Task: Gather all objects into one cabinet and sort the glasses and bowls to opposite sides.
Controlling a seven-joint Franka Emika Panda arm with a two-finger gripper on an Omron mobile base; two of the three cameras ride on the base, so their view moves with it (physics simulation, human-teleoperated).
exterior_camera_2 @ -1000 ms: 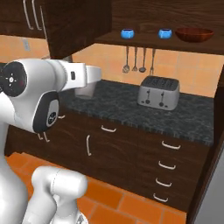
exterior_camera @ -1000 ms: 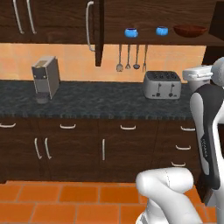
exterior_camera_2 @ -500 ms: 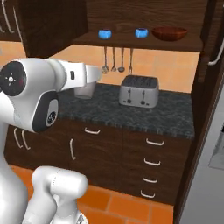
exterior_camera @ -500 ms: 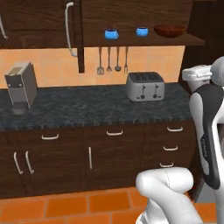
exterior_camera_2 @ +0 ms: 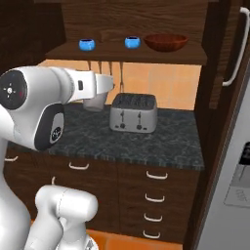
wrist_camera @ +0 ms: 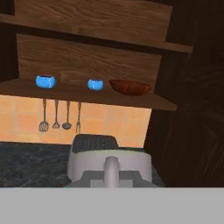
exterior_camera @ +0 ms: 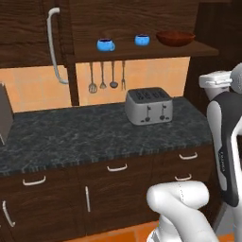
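Left base view: small writing is running down the white arm (exterior_camera: 226,142) at the right edge, too small to read; the blue mug (exterior_camera: 106,45), the blue cup (exterior_camera: 142,39) and the wide, glossy reddish-brown bowl (exterior_camera: 175,38) are sitting in a row on the wooden shelf (exterior_camera: 203,47), the bowl nearest its right end; the dark wood cabinet (exterior_camera: 23,28) is hanging to the left, its curved pale handle (exterior_camera: 54,45) by the door's right edge; the silver toaster (exterior_camera: 148,105) is standing on the dark speckled table (exterior_camera: 71,137), with bare top lying open to its left and front.

Right base view: a round mark on the arm is showing no readable letters; the fingers (exterior_camera_2: 95,96) are pointing forward and gripping the pale grey tumbler (exterior_camera_2: 95,104) narrowly by its rim; the tumbler is hanging upright above the table, left of the toaster and below the shelf's front edge; open air is lying between it and the cups.

Hand view: the tumbler (wrist_camera: 135,168) is looming pale and smooth at the bottom, partly covering the toaster; mug, cup and bowl are sitting apart on the shelf, cup and bowl close together; utensils (wrist_camera: 61,116) are hanging beneath.
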